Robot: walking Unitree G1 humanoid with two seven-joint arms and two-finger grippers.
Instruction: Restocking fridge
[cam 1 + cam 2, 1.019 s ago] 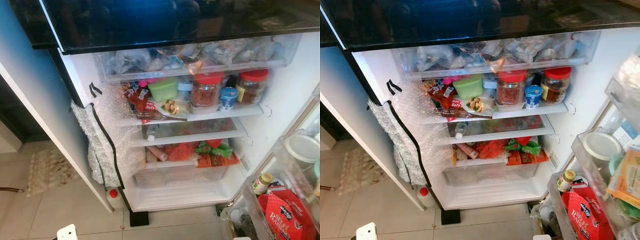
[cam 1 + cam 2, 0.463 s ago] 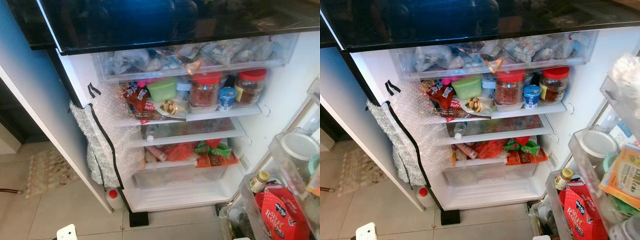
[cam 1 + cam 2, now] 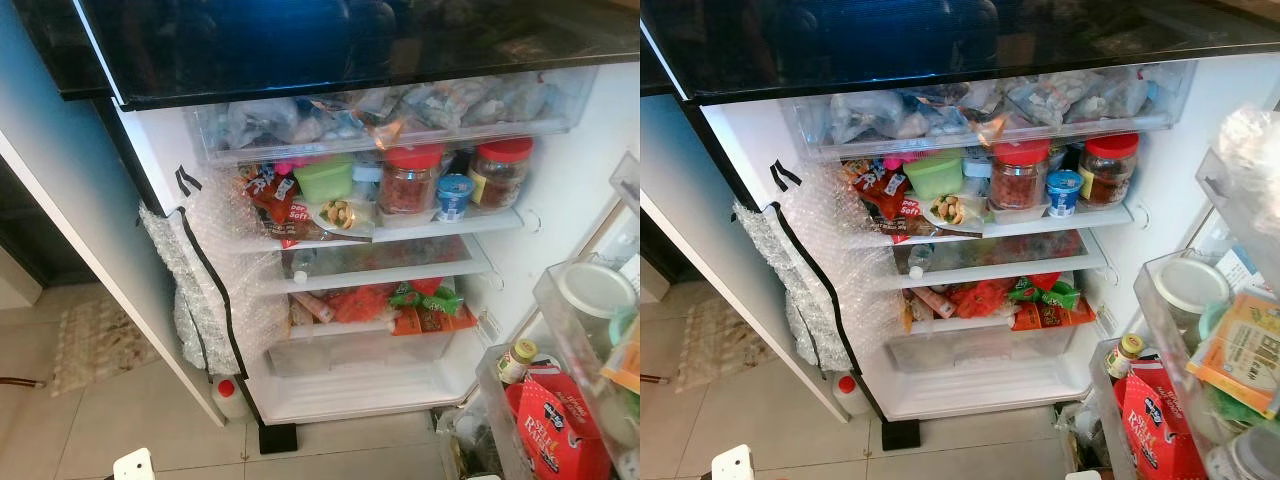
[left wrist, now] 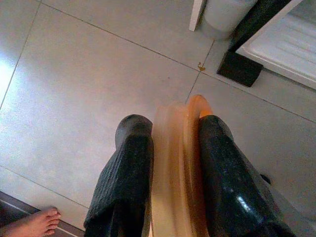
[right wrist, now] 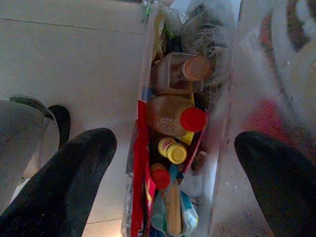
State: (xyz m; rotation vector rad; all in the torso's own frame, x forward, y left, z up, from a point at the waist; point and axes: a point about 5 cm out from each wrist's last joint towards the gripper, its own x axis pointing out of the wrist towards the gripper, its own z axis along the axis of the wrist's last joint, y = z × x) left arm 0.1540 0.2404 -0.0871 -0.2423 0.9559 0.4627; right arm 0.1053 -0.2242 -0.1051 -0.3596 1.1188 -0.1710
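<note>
The fridge point(image 3: 350, 392) stands open, its shelves packed. Two red-lidded jars point(image 3: 410, 180), a green tub point(image 3: 327, 178) and snack packs point(image 3: 420, 305) sit inside, above a clear drawer point(image 3: 360, 350). In the left wrist view my left gripper point(image 4: 168, 128) hangs over the floor tiles. It is shut on a translucent orange plastic item point(image 4: 177, 163). In the right wrist view my right gripper point(image 5: 175, 143) is open, its fingers spread above a door bin point(image 5: 217, 163) holding a red-capped bottle point(image 5: 173, 116) and a yellow-capped one point(image 5: 173, 150).
The open door's shelves point(image 3: 560, 390) on the right hold a red bag point(image 3: 560, 440) and a small bottle point(image 3: 517, 362). Bubble wrap point(image 3: 205, 300) hangs on the fridge's left edge. A red-capped white jug point(image 3: 228, 395) stands on the floor. A person's bare foot point(image 4: 34, 224) is near my left gripper.
The door shelves on the right sit slightly further left in the eye views. The fridge contents have not moved.
</note>
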